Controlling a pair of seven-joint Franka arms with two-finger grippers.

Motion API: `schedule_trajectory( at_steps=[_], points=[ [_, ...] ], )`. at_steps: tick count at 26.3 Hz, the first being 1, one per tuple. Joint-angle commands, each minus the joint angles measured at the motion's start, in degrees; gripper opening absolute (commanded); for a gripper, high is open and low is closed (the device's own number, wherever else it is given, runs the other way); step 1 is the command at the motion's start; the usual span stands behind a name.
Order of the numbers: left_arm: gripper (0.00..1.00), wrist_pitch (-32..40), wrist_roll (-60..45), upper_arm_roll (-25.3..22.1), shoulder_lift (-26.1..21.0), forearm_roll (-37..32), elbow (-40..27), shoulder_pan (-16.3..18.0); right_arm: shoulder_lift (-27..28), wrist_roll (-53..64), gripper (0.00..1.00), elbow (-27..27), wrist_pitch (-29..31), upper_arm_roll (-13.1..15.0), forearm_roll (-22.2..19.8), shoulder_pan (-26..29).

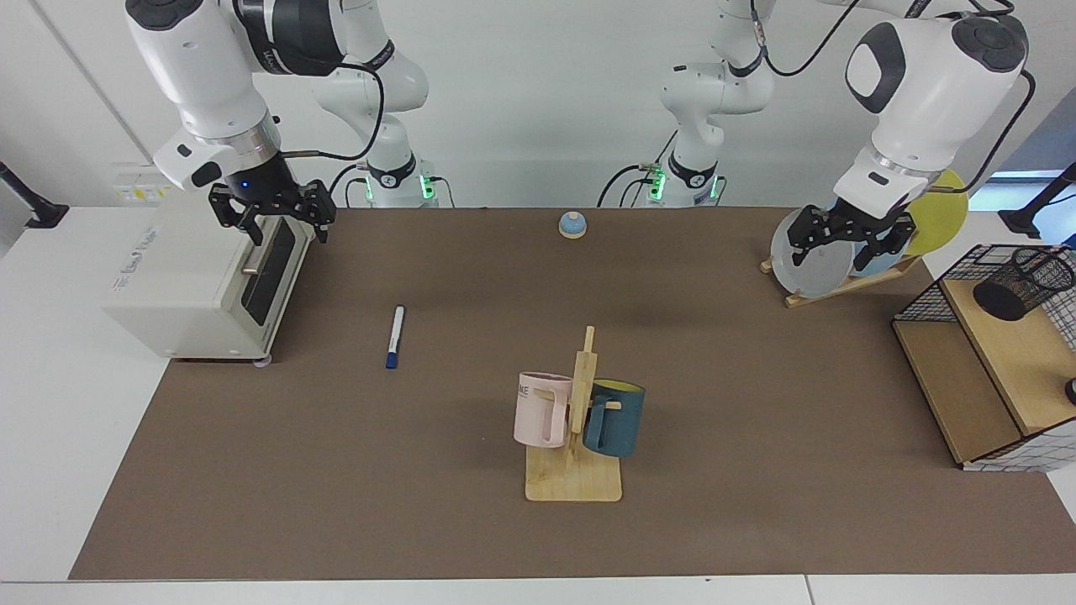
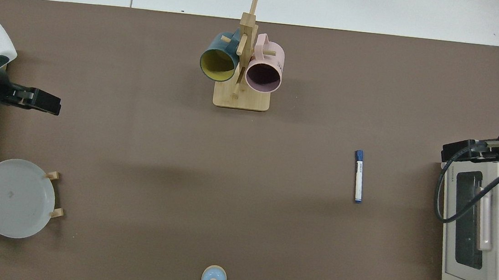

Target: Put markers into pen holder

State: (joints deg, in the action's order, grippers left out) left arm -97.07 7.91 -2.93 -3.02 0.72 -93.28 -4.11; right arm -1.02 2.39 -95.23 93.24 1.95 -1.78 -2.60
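The marker (image 1: 394,336) (image 2: 358,175), white with a dark blue cap, lies flat on the brown mat, nothing touching it. The black mesh pen holder (image 1: 1021,281) stands upright on the wooden top shelf of the wire rack at the facing view's right; the top view does not show it. My right gripper (image 1: 273,220) (image 2: 463,151) hangs open and empty above the toaster oven, well to the side of the marker. My left gripper (image 1: 845,242) (image 2: 36,100) hangs open and empty in front of the plates, beside the rack.
A white toaster oven (image 1: 210,277) stands at the mat's edge under the right gripper. A wooden mug stand (image 1: 576,470) holds a pink and a dark blue mug mid-table. Plates (image 1: 811,265) lean in a wooden holder. A small blue bell (image 1: 572,224) sits at the back. The wire rack (image 1: 967,403) has wooden shelves.
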Motion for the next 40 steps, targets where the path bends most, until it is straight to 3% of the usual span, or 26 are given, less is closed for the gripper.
schedule_trajectory(
  at_steps=[1, 20, 24, 29, 35, 40],
  points=[
    [1.0, 1.7, 0.18, -0.06, 1.08, 0.59, 0.2, -0.99, -1.44, -1.34, 1.0, -1.62, 0.36, -0.54, 0.9, 0.67],
    [1.0, 3.29, 0.35, -0.06, 1.35, 0.42, 0.29, -0.28, -1.26, -0.99, 1.0, -1.45, 0.62, -0.54, 1.07, 0.49],
    [1.0, 3.64, 0.18, -0.06, 1.43, 0.42, 0.2, -0.2, -0.56, -0.99, 1.0, -1.97, 5.71, -0.63, 2.65, 0.49],
    [1.0, 4.08, 0.0, -0.15, 1.87, 0.42, 0.2, -0.55, -0.03, -1.25, 1.0, -5.48, 7.82, -0.81, 6.17, -0.47],
    [1.0, 4.87, -0.17, -0.15, 2.58, 0.16, 0.29, -0.9, 0.49, -1.43, 1.0, -14.18, 17.05, -0.81, 6.35, -2.06],
    [1.0, 4.08, 0.09, -0.15, 2.49, -0.02, 0.11, -0.81, 3.48, -1.34, 1.0, -18.58, 20.39, -0.72, 6.26, -1.97]
  ],
)
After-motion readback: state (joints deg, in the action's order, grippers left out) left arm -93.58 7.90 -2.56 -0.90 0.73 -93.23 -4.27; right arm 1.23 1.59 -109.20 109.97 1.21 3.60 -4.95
